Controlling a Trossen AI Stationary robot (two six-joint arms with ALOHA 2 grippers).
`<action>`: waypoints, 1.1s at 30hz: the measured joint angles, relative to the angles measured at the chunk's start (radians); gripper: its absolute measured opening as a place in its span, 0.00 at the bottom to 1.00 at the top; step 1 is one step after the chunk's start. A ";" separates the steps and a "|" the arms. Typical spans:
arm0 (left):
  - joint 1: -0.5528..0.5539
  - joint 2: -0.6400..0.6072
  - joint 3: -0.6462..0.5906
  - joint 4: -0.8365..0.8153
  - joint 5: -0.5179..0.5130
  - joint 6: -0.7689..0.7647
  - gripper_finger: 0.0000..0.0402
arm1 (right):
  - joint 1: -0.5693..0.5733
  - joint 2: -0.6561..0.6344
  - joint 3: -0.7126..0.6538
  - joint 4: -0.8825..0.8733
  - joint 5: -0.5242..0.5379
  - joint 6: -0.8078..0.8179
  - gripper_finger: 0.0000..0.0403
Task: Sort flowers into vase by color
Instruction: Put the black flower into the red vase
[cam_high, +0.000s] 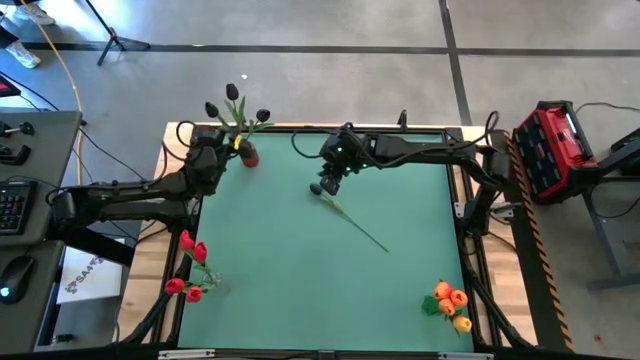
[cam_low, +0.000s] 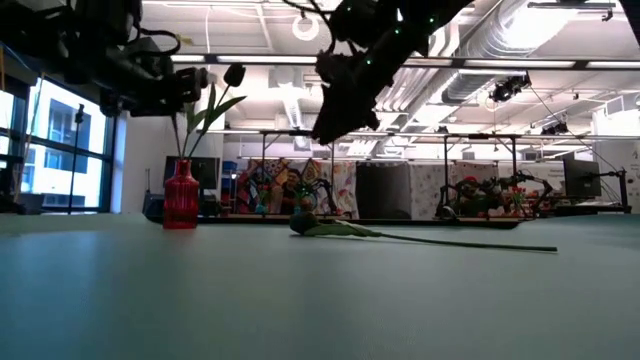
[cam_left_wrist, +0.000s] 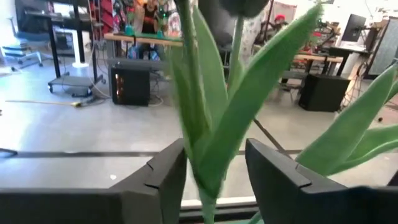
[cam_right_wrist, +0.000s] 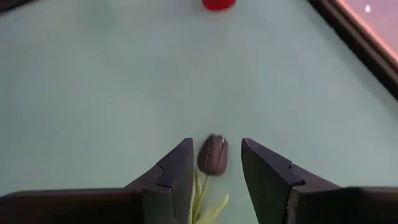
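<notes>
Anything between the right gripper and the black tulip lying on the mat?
Nothing visible. The right gripper hangs open right above the head of the black tulip, with bare mat around it.

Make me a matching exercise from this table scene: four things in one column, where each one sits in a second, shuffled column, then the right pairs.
Things:
1. red vase
2. black tulip lying loose
3. red tulips
4. orange-yellow tulips

Places:
A. near right corner of the green mat
B. flat on the mat, under the right gripper
C. far left corner, beside the left gripper
D. left edge of the mat, near side

Pairs: 1-C, 2-B, 3-D, 4-A
</notes>
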 joint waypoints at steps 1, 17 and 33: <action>0.000 0.000 0.000 -0.012 0.005 -0.015 0.39 | 0.000 0.007 0.000 -0.008 0.000 0.000 0.30; -0.017 -0.002 0.178 -0.462 -0.026 -0.211 0.42 | 0.024 0.165 0.000 -0.177 -0.120 0.107 0.30; -0.021 -0.017 0.241 -0.782 0.185 -0.517 0.42 | 0.115 0.184 0.000 -0.298 -0.064 0.194 0.30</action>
